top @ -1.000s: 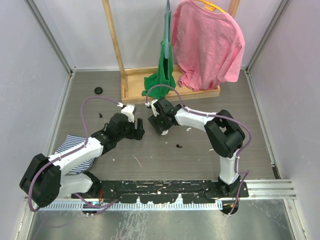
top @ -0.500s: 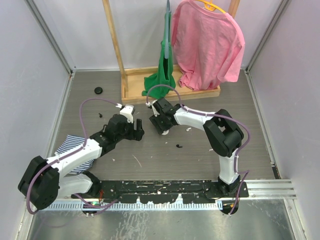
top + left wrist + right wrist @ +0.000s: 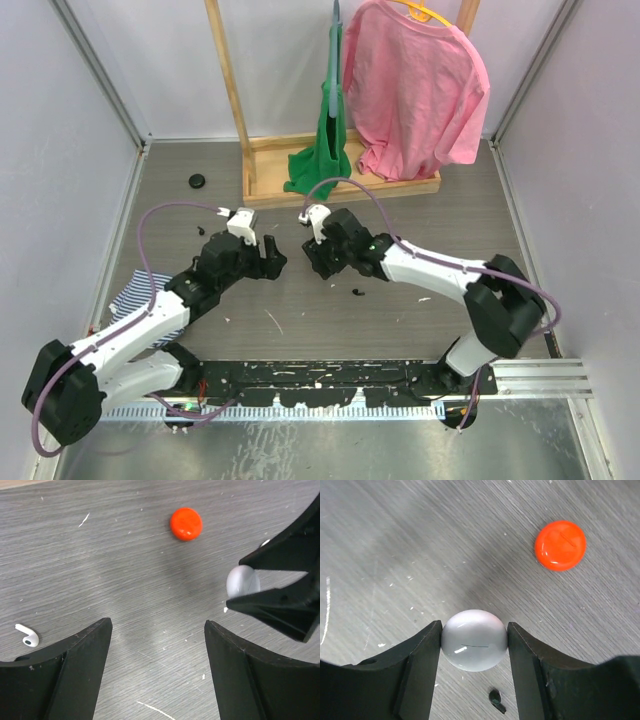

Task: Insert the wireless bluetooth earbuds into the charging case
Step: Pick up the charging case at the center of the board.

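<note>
Top view: the left gripper and right gripper face each other low over the table, near a rack.

Left wrist: the left gripper gapes, holding nothing. An earbud lies flat beside one finger, its stem pointing upper left. A red disc lies beyond it.

Right wrist: the right gripper clamps the round white case, with a black bit just beside it.
</note>
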You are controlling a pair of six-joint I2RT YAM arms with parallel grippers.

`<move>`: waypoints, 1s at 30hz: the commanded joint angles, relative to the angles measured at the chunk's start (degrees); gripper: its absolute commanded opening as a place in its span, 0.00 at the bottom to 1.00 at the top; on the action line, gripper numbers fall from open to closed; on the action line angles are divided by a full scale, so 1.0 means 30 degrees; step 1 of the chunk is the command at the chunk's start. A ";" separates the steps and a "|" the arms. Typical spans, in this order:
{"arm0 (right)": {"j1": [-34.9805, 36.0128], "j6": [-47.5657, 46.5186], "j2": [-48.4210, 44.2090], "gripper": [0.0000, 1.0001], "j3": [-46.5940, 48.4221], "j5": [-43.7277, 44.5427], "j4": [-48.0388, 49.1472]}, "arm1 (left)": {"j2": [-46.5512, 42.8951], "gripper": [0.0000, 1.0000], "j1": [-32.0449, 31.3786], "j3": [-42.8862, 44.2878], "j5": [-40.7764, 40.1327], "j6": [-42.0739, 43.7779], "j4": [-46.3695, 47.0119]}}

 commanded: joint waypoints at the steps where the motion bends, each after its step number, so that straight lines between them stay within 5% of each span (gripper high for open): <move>1: 0.0376 -0.2045 -0.2866 0.42 -0.1929 -0.1275 0.4248 | -0.1464 0.76 0.0109 0.0221 0.0570 -0.1073 0.0618; 18: 0.1627 -0.8790 -0.6649 0.41 -0.5579 -0.6205 0.9262 | -0.2754 0.68 0.0110 0.2591 0.5457 -0.4862 -0.2712; 30: 0.2794 -1.2190 -0.6587 0.42 -0.5819 -0.6291 0.9920 | -0.1009 0.56 0.0109 0.2746 0.8312 -0.6532 -0.2047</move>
